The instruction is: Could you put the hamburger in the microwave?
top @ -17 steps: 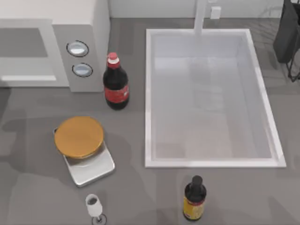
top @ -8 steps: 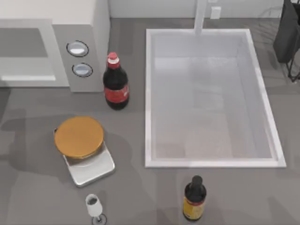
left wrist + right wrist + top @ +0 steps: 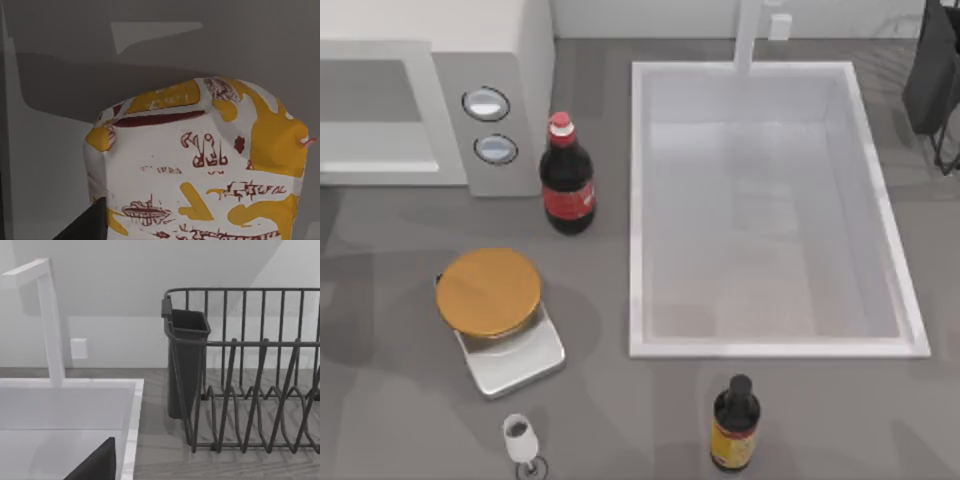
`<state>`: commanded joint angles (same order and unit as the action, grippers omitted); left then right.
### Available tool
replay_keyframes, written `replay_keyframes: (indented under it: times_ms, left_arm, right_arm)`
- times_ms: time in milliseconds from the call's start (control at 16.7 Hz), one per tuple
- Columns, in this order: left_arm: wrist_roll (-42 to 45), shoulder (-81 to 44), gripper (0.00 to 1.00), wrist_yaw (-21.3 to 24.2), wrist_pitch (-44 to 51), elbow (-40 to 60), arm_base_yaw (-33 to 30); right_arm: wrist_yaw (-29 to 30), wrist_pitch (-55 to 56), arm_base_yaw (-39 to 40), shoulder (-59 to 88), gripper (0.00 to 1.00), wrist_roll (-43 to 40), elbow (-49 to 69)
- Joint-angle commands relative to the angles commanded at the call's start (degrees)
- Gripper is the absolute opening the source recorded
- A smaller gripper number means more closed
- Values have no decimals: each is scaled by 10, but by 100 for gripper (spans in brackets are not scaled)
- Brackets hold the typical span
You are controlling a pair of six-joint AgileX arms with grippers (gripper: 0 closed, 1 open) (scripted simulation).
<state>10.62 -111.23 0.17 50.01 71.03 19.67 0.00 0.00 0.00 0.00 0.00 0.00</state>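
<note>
Hamburger (image 3: pixel 200 165) sat right up close in the left wrist view, with plain grey surfaces behind it. That was the countertop, not the microwave cavity, so I'd call the task not done yet. Setting it down in the microwave and letting go looked like what was left. Its printed paper face was turned toward the camera, with the long axis across the line of sight. Couldn't tell if the left gripper (image 3: pixel 82 227) was clamped on it or loose. Way right of the microwave, past the sink (image 3: pixel 770 210), the right gripper (image 3: pixel 95 465) was parked near the dish rack (image 3: pixel 250 370); couldn't tell its state either.
</note>
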Motion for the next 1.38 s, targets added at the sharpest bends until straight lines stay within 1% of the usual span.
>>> replay_keyframes:
  times_ms: [420, 840, 1380]
  left_arm:
    - [-8, -52, 100, 1, -74, -23, -8]
    - [-13, -60, 100, 1, -83, -24, -14]
    - [-13, -60, 32, 1, -83, -24, -14]
  right_arm:
    - [0, 0, 0, 0, 100, 0, 0]
    - [0, 0, 0, 0, 100, 0, 0]
    - [0, 0, 0, 0, 100, 0, 0]
